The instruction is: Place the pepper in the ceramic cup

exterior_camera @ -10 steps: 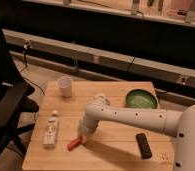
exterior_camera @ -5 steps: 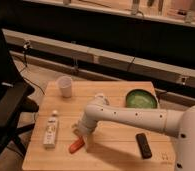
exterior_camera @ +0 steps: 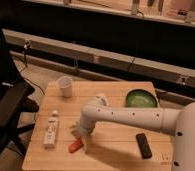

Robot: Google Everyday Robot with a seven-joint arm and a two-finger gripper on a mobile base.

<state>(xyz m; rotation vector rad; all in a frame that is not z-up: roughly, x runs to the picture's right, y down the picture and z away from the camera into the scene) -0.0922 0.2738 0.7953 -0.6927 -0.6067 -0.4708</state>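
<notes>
While pepper lies on bench, front left, gripper hangs low, just beside it; gripper apart. Cup well apart, far-left corner. Judged remaining: grasp, carry, drop.

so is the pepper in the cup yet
No, the pepper lies on the table by the pincer, apart from the ceramic cup at the far left corner.
</notes>
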